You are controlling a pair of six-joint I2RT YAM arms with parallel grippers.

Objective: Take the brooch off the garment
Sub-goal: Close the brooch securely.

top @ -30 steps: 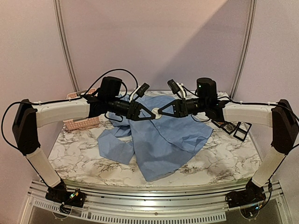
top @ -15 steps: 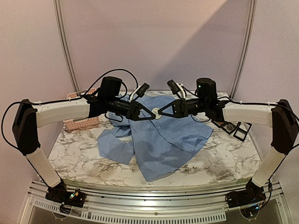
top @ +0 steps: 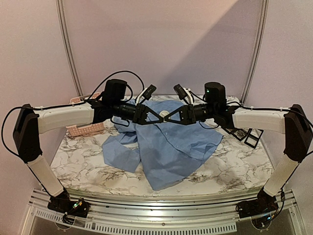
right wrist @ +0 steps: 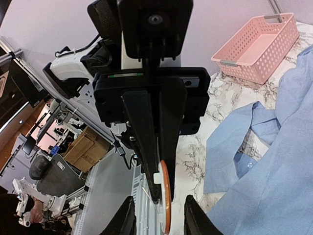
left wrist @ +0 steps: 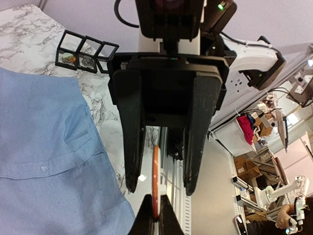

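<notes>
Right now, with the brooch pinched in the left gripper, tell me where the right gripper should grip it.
Take the brooch by its free half, across the flat faces, head-on opposite the left gripper. It sits edge-on between the right gripper's open fingers, so closing should pinch both faces.

wall: plain lilac, part shadowed | table: white marble top | light: dim
</notes>
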